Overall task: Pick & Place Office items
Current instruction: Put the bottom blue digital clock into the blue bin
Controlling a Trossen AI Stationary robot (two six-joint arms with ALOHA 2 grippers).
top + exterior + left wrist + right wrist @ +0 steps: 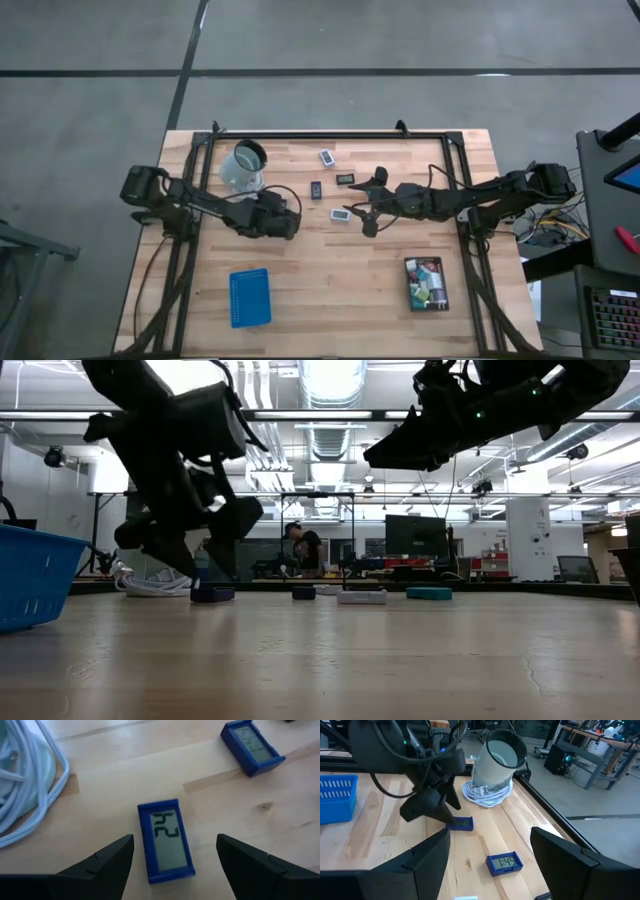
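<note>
Blue-framed digital clock (166,841) lies between your left gripper's (174,855) wide-spread fingers, angled down low; your right gripper (489,851) hovers open nearby.

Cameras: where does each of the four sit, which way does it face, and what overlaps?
High: above the table, looking straight down; both arms, blue tray.
Low: at tabletop height, looking level across into the room; arms come in from above.
Left wrist: looks down past its open left gripper at the blue clock.
Right wrist: past the open right gripper toward the left arm.
Shared: both wrist views show that blue clock.
</note>
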